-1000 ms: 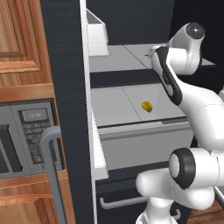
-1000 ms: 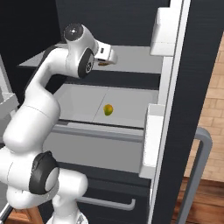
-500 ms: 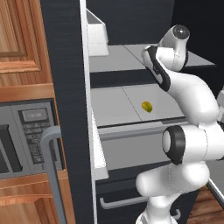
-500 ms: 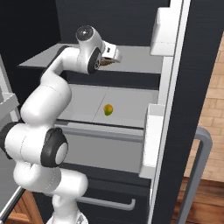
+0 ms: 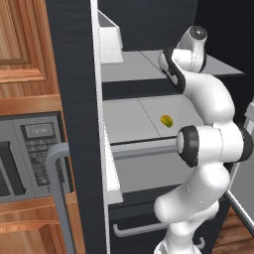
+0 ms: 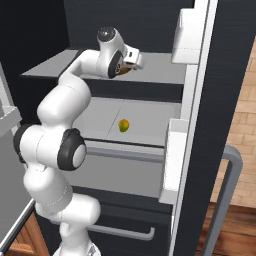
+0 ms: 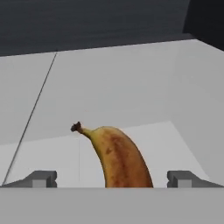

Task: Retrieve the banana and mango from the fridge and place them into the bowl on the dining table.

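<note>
Black doors frame the open fridge [image 5: 74,99] in the left base view, with grey-white shelves stepping back inside it. On the middle shelf [image 5: 134,119] the mango [image 5: 166,120] lies alone, a small yellow-green oval towards the right side of the shelf and well apart from the arm. The white arm rises from the lower right and bends up over the upper shelf [image 5: 129,67], its hand over about the middle of that shelf, mostly hidden behind the wrist. At the left, a silver microwave [image 5: 30,154] sits in wooden cabinetry beside the fridge door. From the right base view, the arm climbs from the lower left and reaches to the upper shelf, where the gripper [image 6: 131,62] hangs just above the shelf surface, with a brownish patch of the banana [image 6: 121,70] showing just below the hand. The mango lies on the shelf below, near its middle and close to the front edge. A white door bin [image 6: 172,160] hangs on the inner side of the right door. Along the hand view, the banana lies on the grey-white shelf, its dark stem pointing up and to the left, its brown-blotched body running down between the two fingertips [image 7: 41,178]. The jaws stand wide, one tip on each side of the fruit and clear of it.
</note>
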